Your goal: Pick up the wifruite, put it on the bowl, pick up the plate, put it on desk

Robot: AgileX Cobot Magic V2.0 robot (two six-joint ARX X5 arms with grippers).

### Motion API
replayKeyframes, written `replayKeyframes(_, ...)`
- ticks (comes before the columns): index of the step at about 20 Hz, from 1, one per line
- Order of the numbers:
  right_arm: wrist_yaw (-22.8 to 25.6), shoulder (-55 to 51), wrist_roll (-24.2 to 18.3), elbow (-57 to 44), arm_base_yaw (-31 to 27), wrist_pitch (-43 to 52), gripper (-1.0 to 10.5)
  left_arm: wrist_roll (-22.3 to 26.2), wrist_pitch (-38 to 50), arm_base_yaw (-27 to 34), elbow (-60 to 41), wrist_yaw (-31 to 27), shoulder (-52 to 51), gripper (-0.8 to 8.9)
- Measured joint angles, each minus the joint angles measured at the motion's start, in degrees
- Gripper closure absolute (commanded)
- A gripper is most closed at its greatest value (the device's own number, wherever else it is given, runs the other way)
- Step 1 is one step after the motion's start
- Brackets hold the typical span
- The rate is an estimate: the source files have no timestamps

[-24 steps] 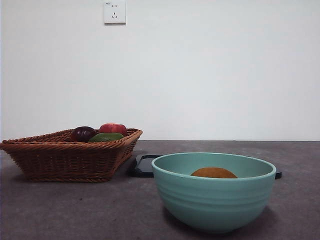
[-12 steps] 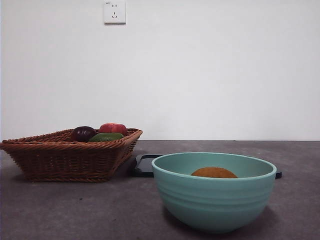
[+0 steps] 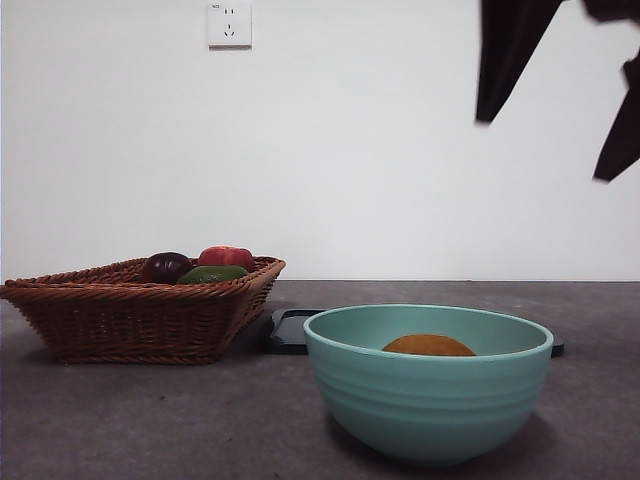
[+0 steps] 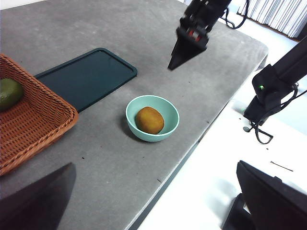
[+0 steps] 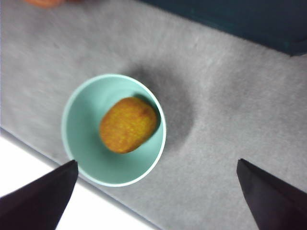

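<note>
Mint-green, the bowl (image 3: 428, 383) sat at the lower right of the front view on the grey surface (image 3: 150, 420), and the wifruite (image 3: 428, 346) lay inside it, only its brownish-orange top showing over the rim there. From your right wrist camera you saw that fruit whole, resting in the bowl's hollow and leaning toward one side wall. Your right tool (image 3: 555, 95) hung high in the upper right corner of the front view, well above the bowl and touching nothing; its two black jaws stood wide apart with nothing between them. Your left tool (image 4: 153, 201) was also spread apart and empty, its jaws dark at the lower corners of its own view, well away from the bowl. The dark plate (image 3: 290, 331) lay flat on the surface just behind the bowl, its edges showing on either side of the bowl in the front view. At the left of that view stood a wicker basket (image 3: 140, 315) holding a dark purple fruit (image 3: 165, 267), a red fruit (image 3: 227, 257) and a green fruit (image 3: 212, 274). A wall socket (image 3: 229, 23) sat at the upper left.
</note>
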Motion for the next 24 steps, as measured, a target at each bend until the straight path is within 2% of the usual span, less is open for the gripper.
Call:
replayKeyframes(5,4.90,7.41,0.79,0.00,4.70,0.39,3.1,0.02,0.00,0.00,0.00,0.00,0.00,2.00)
replayKeyframes(12,7.80,17.81,1.64,0.00,6.03,0.63,3.1,0.00,0.00,0.00,0.00,0.00,0.00,2.00)
replayKeyframes(15,7.93,21.22,1.70,0.00,6.03,0.94,3.8,0.00,0.00,0.00,0.00,0.00,0.00,2.00)
replayKeyframes(19,7.93,24.11,1.90,0.00,6.03,2.86,4.2,0.00,0.00,0.00,0.00,0.00,0.00,2.00)
replayKeyframes(20,7.91,24.65,2.32,0.00,6.03,3.48,4.9,0.00,-0.02,0.00,0.00,0.00,0.00,2.00)
replayKeyframes(23,7.69,24.92,3.17,0.00,6.03,4.39,7.7,0.00,0.00,0.00,0.00,0.00,0.00,2.00)
replayKeyframes(24,7.72,24.92,3.21,0.00,6.08,4.39,8.0,0.00,0.00,0.00,0.00,0.00,0.00,2.00)
